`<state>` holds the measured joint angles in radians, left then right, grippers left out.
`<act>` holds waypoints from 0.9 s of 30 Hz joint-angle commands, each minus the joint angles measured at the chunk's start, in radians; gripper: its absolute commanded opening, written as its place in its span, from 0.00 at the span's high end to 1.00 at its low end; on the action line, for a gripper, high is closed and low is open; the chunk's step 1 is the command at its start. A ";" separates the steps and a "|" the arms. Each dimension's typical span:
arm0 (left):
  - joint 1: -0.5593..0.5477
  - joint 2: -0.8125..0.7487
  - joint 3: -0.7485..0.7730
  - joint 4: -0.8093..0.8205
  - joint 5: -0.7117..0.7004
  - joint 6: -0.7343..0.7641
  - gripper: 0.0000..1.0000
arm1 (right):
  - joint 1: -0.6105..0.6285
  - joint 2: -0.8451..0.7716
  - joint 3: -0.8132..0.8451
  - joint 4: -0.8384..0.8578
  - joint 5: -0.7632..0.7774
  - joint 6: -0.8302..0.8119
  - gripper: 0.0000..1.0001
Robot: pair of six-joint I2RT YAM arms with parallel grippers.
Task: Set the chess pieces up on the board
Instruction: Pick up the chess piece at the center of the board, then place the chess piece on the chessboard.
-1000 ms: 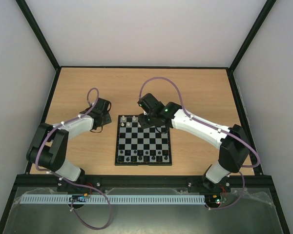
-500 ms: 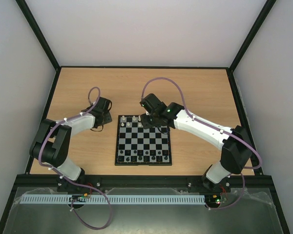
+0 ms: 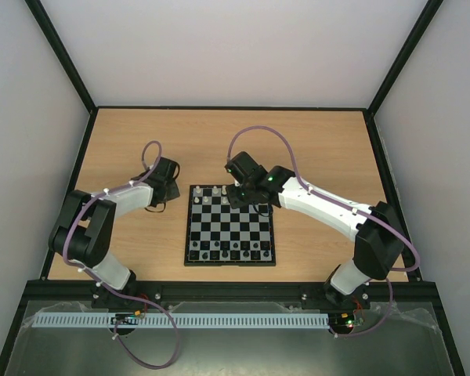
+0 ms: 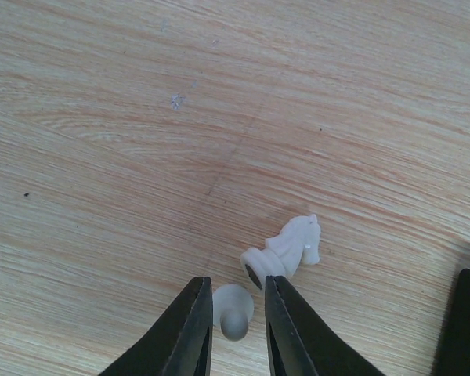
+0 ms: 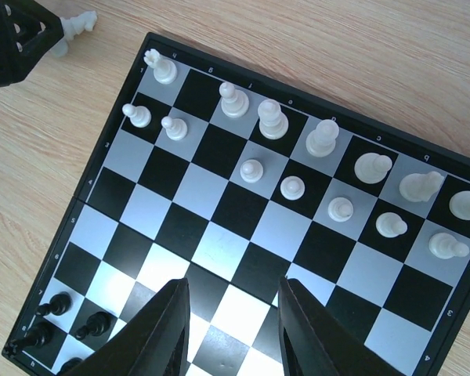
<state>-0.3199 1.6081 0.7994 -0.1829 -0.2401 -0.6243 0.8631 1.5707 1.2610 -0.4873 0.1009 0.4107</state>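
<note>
The board [image 3: 231, 225] lies in the middle of the table between my arms. Several whitish chess pieces [image 5: 272, 120] stand on its two far rows. In the left wrist view a white pawn [image 4: 233, 310] stands on the wood between my left gripper's fingers. A white knight [image 4: 286, 249] lies on its side just beyond the right finger. My left gripper [image 4: 236, 282] is open round the pawn, left of the board [image 3: 166, 186]. My right gripper [image 5: 233, 286] is open and empty above the board's middle squares [image 5: 219, 211], over its far part in the top view [image 3: 240, 193].
Tiny black pieces [image 5: 55, 305] stand on the board's near rows [image 3: 227, 249]. The left gripper's black body [image 5: 8, 39] shows at the board's far left corner. Black frame rails and white walls bound the wooden table [image 3: 313, 149].
My right gripper has shifted slightly over the far side of the board. The left arm's elbow has moved a little; its gripper stays at the same spot.
</note>
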 commanded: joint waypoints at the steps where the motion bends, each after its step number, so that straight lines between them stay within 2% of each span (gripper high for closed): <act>1: 0.005 0.011 -0.021 0.009 -0.011 0.000 0.80 | -0.009 -0.009 -0.016 -0.008 0.005 -0.007 0.68; 6: 0.005 0.005 -0.021 0.004 -0.020 0.001 0.87 | -0.010 -0.011 -0.019 -0.005 0.005 -0.006 0.68; 8: 0.004 0.002 -0.018 0.000 -0.025 0.000 0.96 | -0.010 -0.011 -0.022 -0.005 0.004 -0.006 0.68; 9: 0.005 0.002 -0.015 -0.002 -0.026 0.001 0.97 | -0.010 -0.011 -0.023 -0.005 0.004 -0.005 0.68; 14: 0.003 -0.028 -0.006 -0.038 -0.018 0.007 0.98 | -0.010 -0.025 -0.029 -0.010 0.012 -0.004 0.68; 18: -0.016 -0.124 -0.009 -0.098 0.015 0.012 0.98 | -0.012 -0.052 -0.034 -0.022 0.024 -0.004 0.68; 27: -0.197 -0.198 0.105 -0.267 0.076 0.028 0.96 | -0.034 -0.140 -0.045 -0.059 0.050 -0.004 0.68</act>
<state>-0.4469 1.4273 0.8497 -0.3458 -0.1970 -0.6098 0.8421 1.4872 1.2339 -0.4904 0.1242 0.4110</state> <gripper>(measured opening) 0.055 0.317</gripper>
